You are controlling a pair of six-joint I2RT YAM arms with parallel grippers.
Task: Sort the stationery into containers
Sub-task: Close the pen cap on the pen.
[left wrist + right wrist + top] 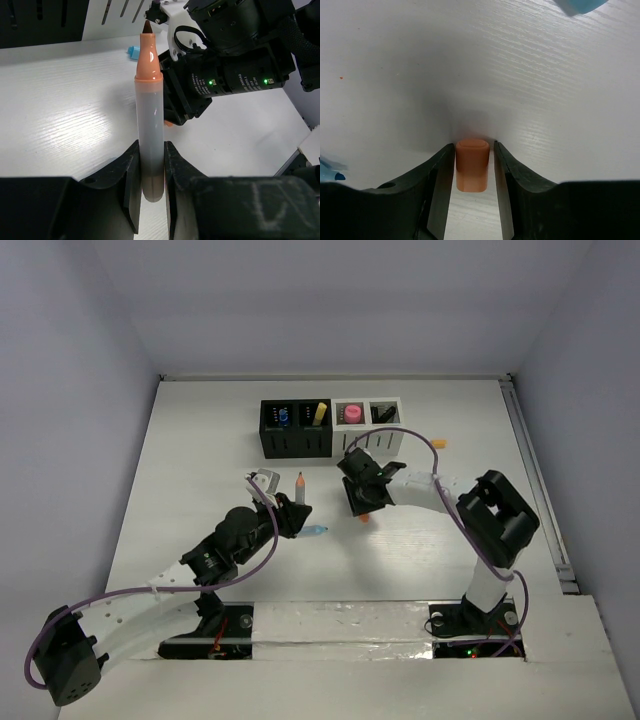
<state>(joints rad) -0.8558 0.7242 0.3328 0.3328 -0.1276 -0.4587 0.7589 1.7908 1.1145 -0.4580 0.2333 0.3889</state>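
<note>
Two pincers: the left gripper [151, 150] is pressed together on the marker [150, 110], at the blunt end of its grey barrel. The right gripper [474, 150] stands spread just wider than the orange cap [472, 172], one finger on each side, with a sliver of table [190, 470] showing on the cap's right.
Marker: held off the table, near and left of the containers [295, 447], bare orange tip pointing toward the far side. Whether it stands fully upright we cannot tell.
Cap: on the table near the middle, on the near side of the white containers, apart from the marker.
Marker handling: we judge it light and stiff, with a smooth plastic barrel that could swivel in a pinch. A hold at mid-barrel would steady it better than one at the end, and the inked tip should touch nothing.
Cap handling: tiny, light, hard and round. We judge it apt to tip or squirt sideways, so we would take it squarely across its sides, low down.
Top view alone shows: the four containers in a row at the far side, with blue, yellow, pink and dark items inside, and a small orange piece [441, 444] to their right.
Left wrist view alone shows: the grip on the barrel, and the right arm close behind the tip.
Right wrist view alone shows: the narrow gap between fingers and cap.
</note>
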